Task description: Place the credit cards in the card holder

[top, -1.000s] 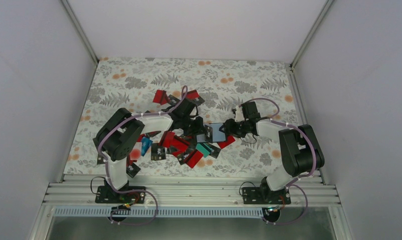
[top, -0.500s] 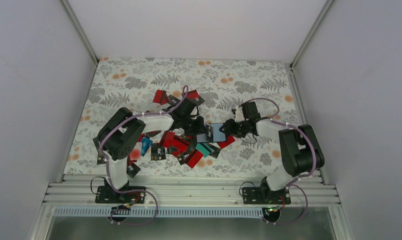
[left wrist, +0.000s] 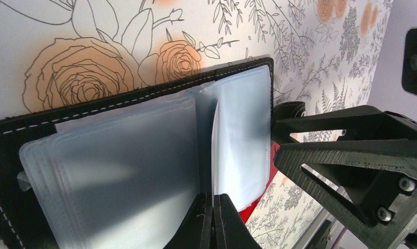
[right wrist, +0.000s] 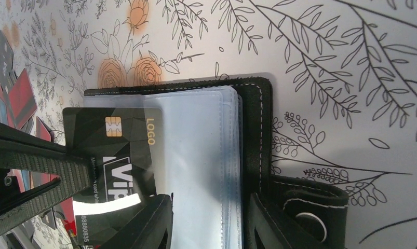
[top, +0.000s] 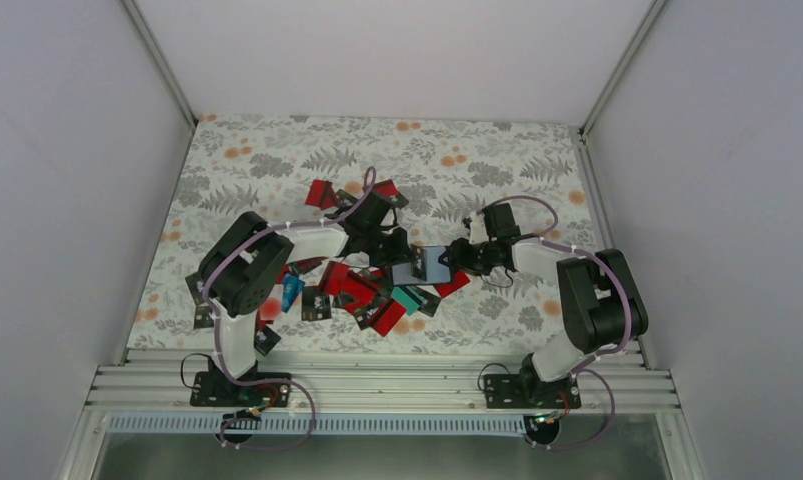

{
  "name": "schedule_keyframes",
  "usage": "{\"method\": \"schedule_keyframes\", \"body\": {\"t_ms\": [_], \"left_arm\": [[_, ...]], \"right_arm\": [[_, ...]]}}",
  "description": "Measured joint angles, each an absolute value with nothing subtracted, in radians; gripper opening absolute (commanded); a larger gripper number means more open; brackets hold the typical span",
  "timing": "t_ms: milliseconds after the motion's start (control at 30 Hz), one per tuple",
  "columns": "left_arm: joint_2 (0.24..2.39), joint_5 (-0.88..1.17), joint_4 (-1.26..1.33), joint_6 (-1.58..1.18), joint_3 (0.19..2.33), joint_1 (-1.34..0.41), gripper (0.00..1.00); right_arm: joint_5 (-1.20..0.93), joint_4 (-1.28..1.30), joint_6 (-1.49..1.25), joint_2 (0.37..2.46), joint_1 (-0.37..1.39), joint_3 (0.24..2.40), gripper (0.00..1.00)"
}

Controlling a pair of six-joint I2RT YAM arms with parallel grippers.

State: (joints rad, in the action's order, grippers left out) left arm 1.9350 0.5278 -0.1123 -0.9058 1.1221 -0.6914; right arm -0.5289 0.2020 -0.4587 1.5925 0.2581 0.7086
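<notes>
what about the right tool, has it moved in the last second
No. In the top view the right tool keeps its spot against the orange flower print, beside the card holder.

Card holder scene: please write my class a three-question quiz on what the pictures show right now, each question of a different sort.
1. True or false: the card holder lies shut on the table.
2. What does the left pincer hold? A: a red card. B: a black card with a gold chip. C: nothing.
3. Fill in: one end of that card sits inside a clear plastic ____ of the holder.

Key: 1 false; 2 B; 3 sleeve.
</notes>
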Motion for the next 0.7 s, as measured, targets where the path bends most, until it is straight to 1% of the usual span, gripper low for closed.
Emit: {"method": "schedule_keyframes", "body": {"t_ms": [700], "left_arm": [[1.96,0.529,-0.09,-0.909,1.141,-0.695,0.02]], "right_arm": [[-0.563,0.206,-0.459,1.587,0.256,0.694,0.39]]}}
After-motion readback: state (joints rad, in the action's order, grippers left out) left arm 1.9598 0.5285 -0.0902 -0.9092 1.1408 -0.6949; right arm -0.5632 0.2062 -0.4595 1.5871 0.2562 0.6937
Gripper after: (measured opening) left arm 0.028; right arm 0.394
